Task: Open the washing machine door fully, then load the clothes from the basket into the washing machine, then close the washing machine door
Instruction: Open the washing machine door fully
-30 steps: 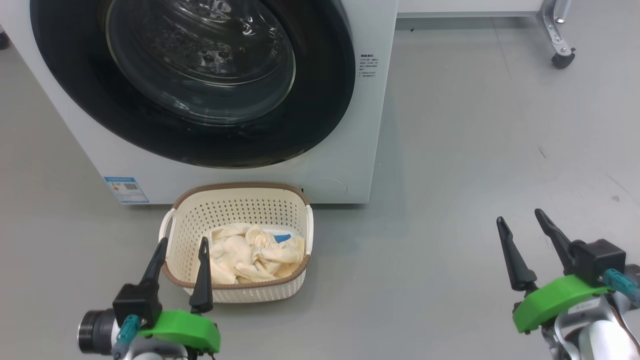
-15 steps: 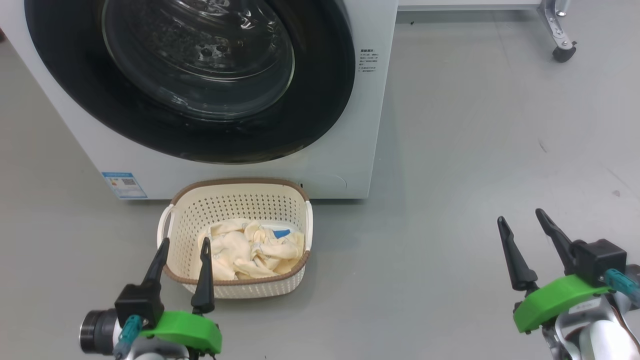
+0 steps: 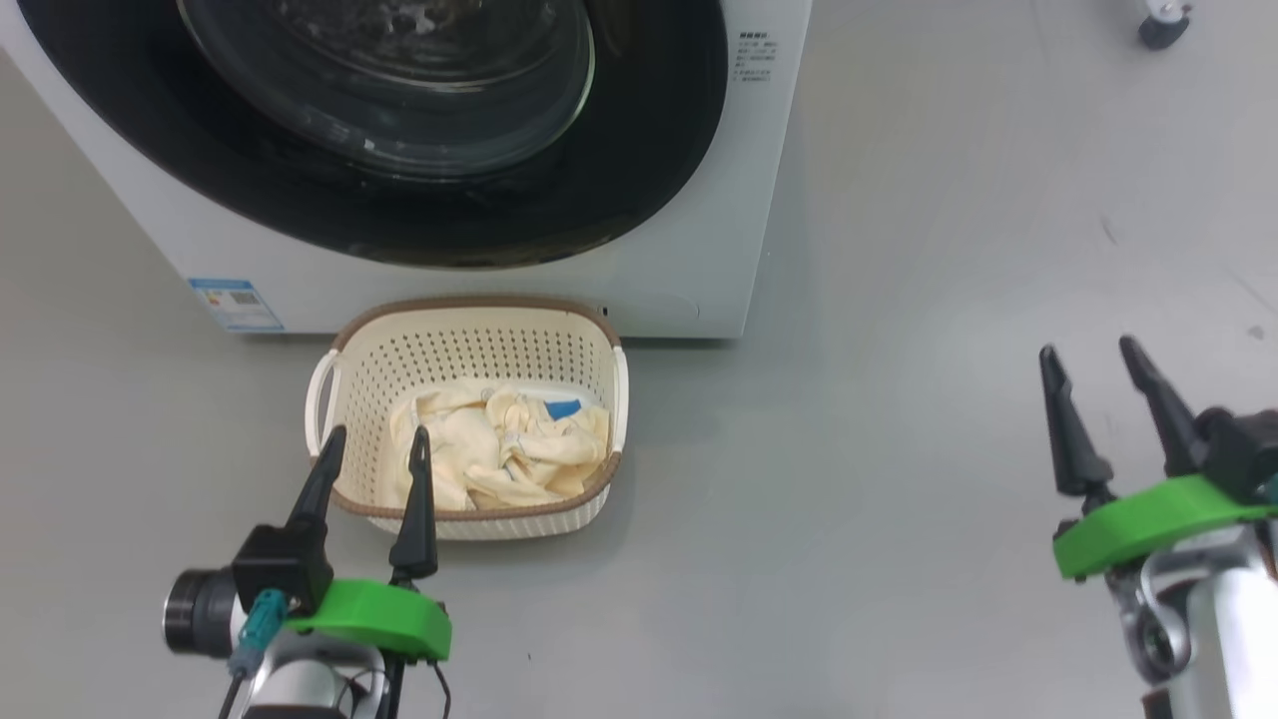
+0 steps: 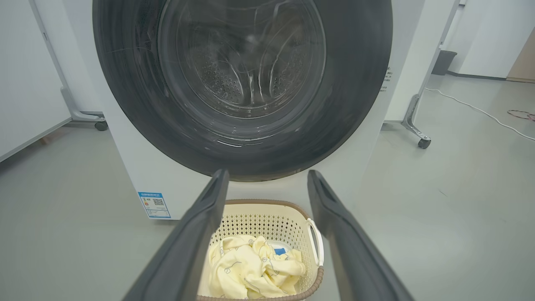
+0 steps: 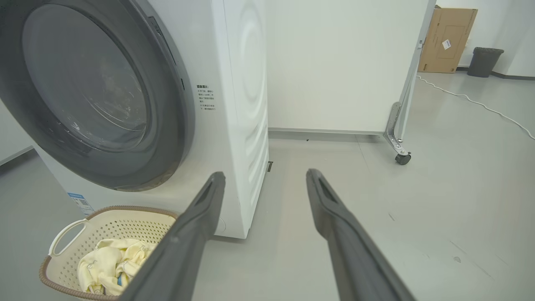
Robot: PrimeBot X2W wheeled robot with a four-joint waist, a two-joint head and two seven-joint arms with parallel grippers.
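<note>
The washing machine [image 3: 719, 260] stands at the far left, the washing machine door [image 3: 649, 170] shut flush against its front. Low on the front's left sits a blue sticker [image 3: 235, 303] with a QR code. Its print is too small to read, and so is the block of dark text [image 3: 755, 62] right of the door. The basket [image 3: 469, 303] rests on the floor [image 3: 899, 399] just before the machine, the clothes [image 3: 489, 449] bundled inside. The left gripper [image 3: 377, 439] hovers at the basket's near rim, jaws apart and empty; the right gripper [image 3: 1087, 350] — well to the right — is likewise spread, holding nothing.
</note>
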